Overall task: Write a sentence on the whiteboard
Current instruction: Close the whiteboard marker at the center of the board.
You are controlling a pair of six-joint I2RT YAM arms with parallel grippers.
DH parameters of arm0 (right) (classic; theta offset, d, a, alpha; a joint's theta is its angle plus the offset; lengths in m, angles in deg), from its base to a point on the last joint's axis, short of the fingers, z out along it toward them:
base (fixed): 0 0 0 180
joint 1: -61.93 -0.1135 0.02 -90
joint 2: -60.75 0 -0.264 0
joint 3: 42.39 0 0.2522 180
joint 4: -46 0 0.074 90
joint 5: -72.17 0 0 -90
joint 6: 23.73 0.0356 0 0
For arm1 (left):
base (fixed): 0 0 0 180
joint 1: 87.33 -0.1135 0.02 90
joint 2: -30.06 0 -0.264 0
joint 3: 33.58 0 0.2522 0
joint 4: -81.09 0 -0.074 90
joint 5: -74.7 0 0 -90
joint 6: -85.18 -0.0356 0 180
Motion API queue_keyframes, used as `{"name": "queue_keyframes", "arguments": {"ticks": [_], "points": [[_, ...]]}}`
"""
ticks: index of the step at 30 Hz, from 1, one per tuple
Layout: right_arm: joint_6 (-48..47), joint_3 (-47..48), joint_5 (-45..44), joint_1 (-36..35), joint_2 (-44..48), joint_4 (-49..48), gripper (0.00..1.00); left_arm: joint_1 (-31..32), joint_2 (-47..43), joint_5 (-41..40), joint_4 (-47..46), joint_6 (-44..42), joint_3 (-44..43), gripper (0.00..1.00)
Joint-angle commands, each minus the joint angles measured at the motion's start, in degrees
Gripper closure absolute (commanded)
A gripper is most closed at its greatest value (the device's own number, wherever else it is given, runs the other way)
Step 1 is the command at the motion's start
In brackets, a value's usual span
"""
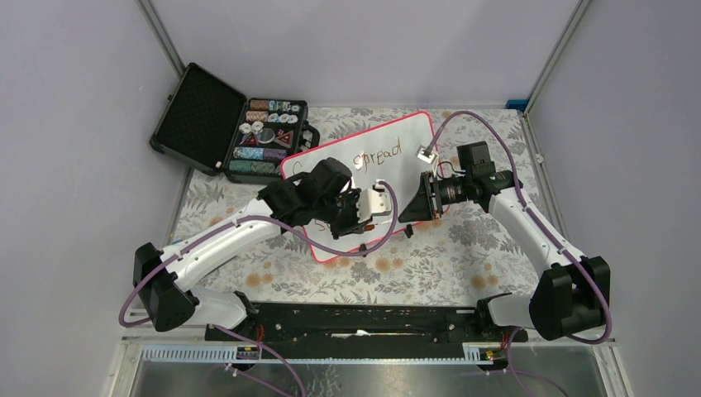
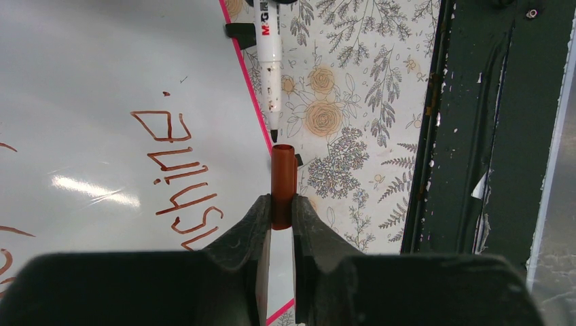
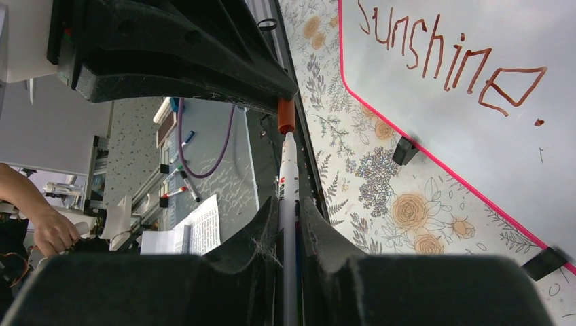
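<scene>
Writing looks complete: red-brown handwritten sentence (image 3: 441, 58) ends in full stop on glossy white pink-rimmed whiteboard (image 1: 409, 161), mid-table on floral tablecloth (image 1: 463, 248). Left gripper (image 2: 282, 204) pinching orange-brown plastic cap (image 2: 283, 173); right gripper (image 3: 289, 210) pinching white plastic marker (image 3: 289, 170), tip just short of cap. Only recapping left, I'd judge.

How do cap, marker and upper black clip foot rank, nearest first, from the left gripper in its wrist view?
1. The cap, clamped in the left gripper.
2. The marker, tip just beyond it.
3. The clip foot, on the whiteboard rim, top.
</scene>
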Motion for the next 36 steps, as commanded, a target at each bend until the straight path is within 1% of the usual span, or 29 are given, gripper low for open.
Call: {"name": "queue_keyframes", "arguments": {"ticks": [1,27,31,36], "points": [[-1.1,1.0,1.5,-0.9,1.7,0.8,1.0,-0.2,-0.6,0.5,-2.8,0.8,-1.5,1.0],[-1.3,2.3,1.9,-2.7,0.1,0.6,1.0,0.4,2.7,3.4,-3.0,2.0,-6.8,1.0],[2.1,1.3,1.6,-3.3,0.3,-3.5,1.0,0.3,3.4,4.0,-3.8,3.6,-8.0,1.0],[3.1,1.3,1.3,-5.5,-0.4,-5.0,1.0,0.2,4.8,5.3,-5.2,6.4,-10.0,1.0]]}}
